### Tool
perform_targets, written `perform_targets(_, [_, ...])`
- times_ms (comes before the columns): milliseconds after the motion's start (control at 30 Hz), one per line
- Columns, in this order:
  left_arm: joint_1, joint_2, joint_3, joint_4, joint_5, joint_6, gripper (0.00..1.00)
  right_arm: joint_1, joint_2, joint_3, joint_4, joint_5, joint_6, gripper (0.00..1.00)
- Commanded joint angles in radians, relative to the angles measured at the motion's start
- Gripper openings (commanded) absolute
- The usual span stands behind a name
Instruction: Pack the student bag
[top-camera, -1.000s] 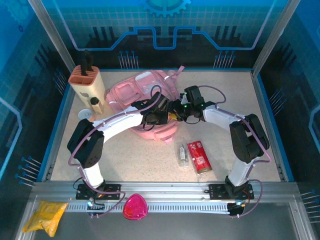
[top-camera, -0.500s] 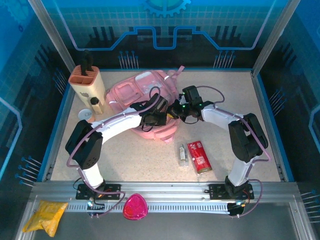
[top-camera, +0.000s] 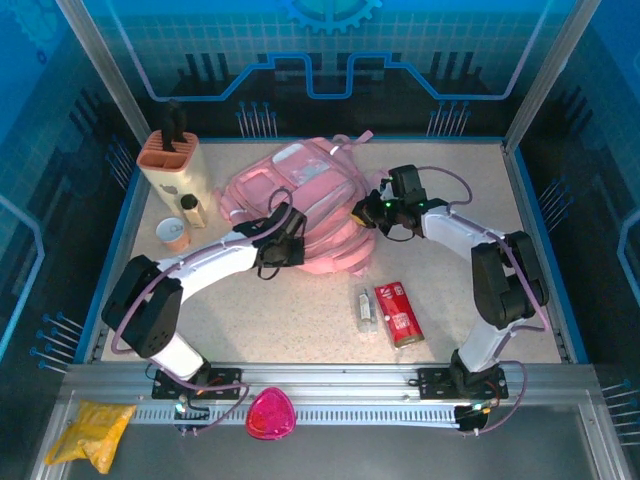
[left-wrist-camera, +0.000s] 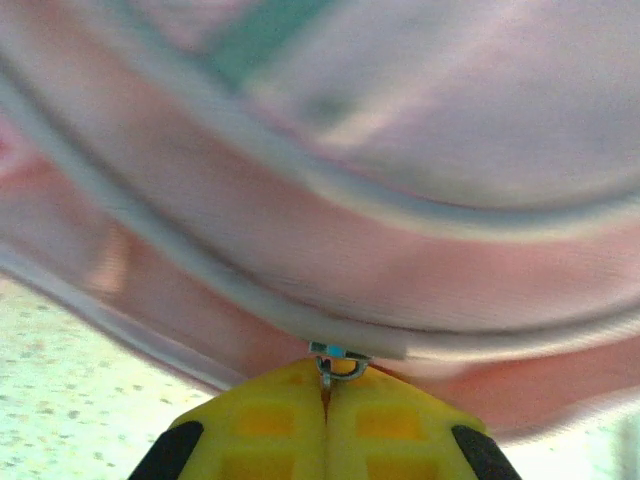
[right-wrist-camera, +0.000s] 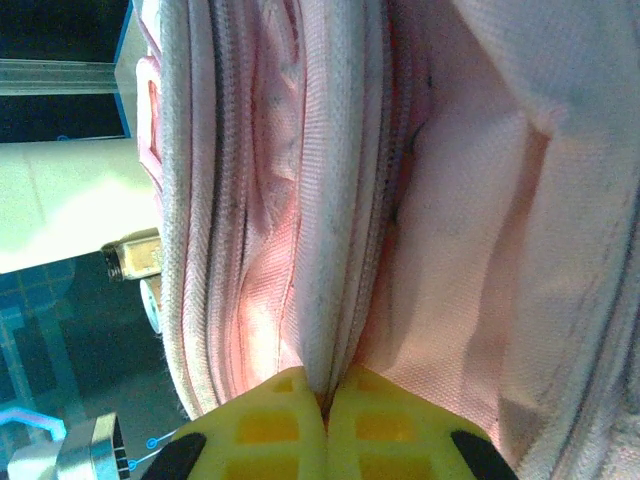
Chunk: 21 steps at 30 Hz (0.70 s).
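The bag (top-camera: 300, 195) lies far-middle on the table (top-camera: 450, 290). The left gripper (left-wrist-camera: 325, 390) pinches what looks like its zip pull (left-wrist-camera: 338, 360); the right gripper (right-wrist-camera: 325, 392) clamps a fabric edge (right-wrist-camera: 330, 300), probably bracing the bag so the zip can run.

Overhead view: I find the table (top-camera: 300, 320) brightly and evenly lit from above. Shadows under both arms are short and soft, and I see no glare on the surface. The surrounding walls (top-camera: 330, 60) read dim blue.

Left wrist view: I note heavy blur. The student bag (left-wrist-camera: 400, 250) appears smeared and washed pale, and only the metal ring (left-wrist-camera: 338, 362) at the tip of the left gripper (left-wrist-camera: 325, 400) is near sharp.

Right wrist view: I see the fabric weave in crisp focus with a warm pink cast. The knife block at the left edge is overexposed.
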Motion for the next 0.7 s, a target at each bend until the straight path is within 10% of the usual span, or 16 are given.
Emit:
perform_targets(0, [0.071, -0.028, -0.053, 0.004, -0.107, 0.044, 0.00, -0.024, -0.049, -0.003, 0.011, 0.067, -0.053, 0.00])
perform_targets(433, [0.278, 0.030, -0.003, 0.250, -0.073, 0.173, 0.00, -0.039, -0.045, -0.041, -0.008, 0.090, -0.088, 0.00])
perform_targets(667, [0.206, 0.024, 0.012, 0.295, 0.013, 0.202, 0.00, -0.036, -0.024, -0.006, 0.009, 0.040, -0.084, 0.04])
